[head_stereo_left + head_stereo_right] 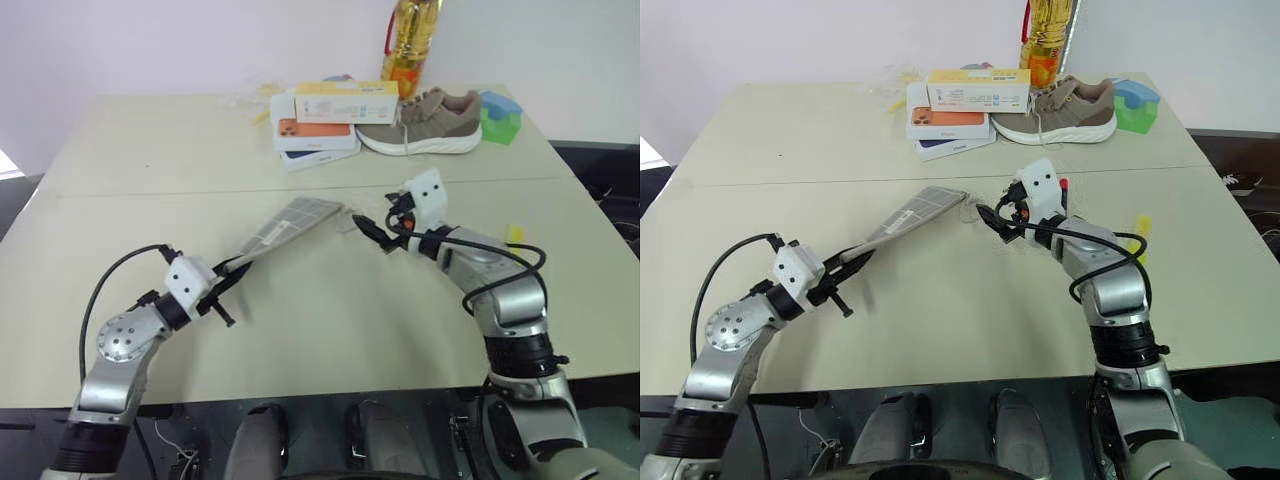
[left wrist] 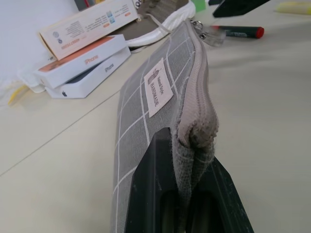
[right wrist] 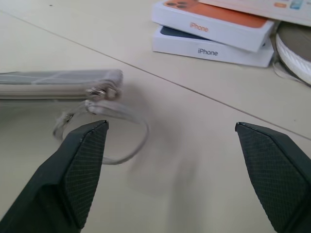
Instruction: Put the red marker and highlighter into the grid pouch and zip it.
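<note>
On the grid pouch [image 2: 146, 116] in the left hand [image 2: 187, 194]'s pinch, "HANDMADE"; right hand [image 3: 170, 145] wide.

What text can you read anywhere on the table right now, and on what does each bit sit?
"iPhone": side of the orange-topped box.
"iPhone": side of the dark blue box beneath it.
"HANDMADE": white label on the grid pouch; the smaller line beside it is too small to read.
Printing on the yellow-and-white box: too small to read.
Label on the yellow bottle: unreadable.
</note>
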